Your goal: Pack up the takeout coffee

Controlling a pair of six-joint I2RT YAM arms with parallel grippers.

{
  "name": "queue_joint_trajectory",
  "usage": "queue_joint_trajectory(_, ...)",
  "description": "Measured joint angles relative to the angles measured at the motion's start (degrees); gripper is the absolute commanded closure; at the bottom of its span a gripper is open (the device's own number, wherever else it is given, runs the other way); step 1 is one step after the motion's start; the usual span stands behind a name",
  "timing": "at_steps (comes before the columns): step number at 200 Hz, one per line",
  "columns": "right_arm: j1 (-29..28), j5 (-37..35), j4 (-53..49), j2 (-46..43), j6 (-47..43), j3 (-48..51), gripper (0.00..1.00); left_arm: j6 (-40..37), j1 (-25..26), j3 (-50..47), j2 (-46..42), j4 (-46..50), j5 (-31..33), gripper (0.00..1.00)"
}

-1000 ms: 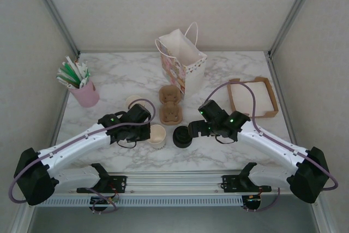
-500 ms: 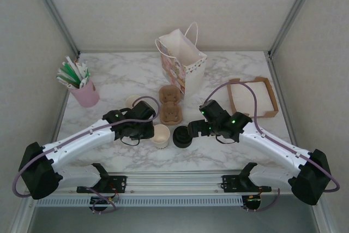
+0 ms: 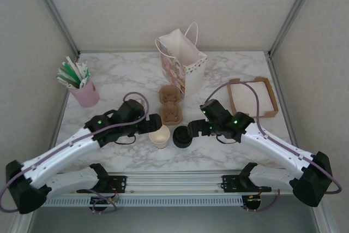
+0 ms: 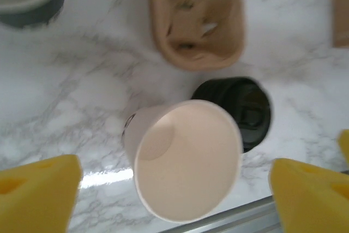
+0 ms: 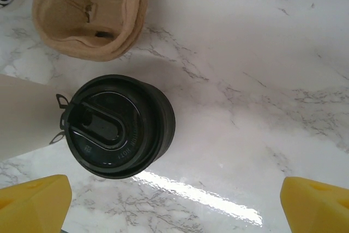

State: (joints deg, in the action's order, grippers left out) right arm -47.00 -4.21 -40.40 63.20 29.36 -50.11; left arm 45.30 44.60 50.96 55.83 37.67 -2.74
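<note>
We are recording the takeout coffee (image 5: 117, 126) standing upright on the bench (image 5: 262, 80), just beside a lidless cup (image 4: 185, 167). The right jaws are hanging wide apart over the coffee, not touching it. The left jaws are gaping likewise over the lidless cup.

On the marble counter (image 3: 120, 75) stand a white bag (image 3: 184, 64), a pulp carrier (image 3: 170, 105) just in front of it, a lidless cup (image 3: 159, 136), a pink holder (image 3: 86, 94) of sticks (image 3: 72, 73) at the left and a brown tray (image 3: 252, 97) at the right.
</note>
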Motion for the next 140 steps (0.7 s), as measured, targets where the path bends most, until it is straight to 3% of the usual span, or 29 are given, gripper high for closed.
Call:
queue_joint_trajectory(30,0.0,2.0,0.3,-0.9,-0.5,-0.1,0.01,0.0,0.0,-4.0,-5.8,-6.1,3.0,0.00)
queue_joint_trajectory(45,0.0,3.0,-0.1,-0.2,-1.4,-1.1,0.08,0.0,0.0,-5.9,-6.8,-7.8,4.2,0.00)
queue_joint_trajectory(140,-5.0,5.8,-2.6,14.9,-3.8,-11.0,0.12,1.9,-0.1,-16.5,-12.8,-12.2,9.5,0.00)
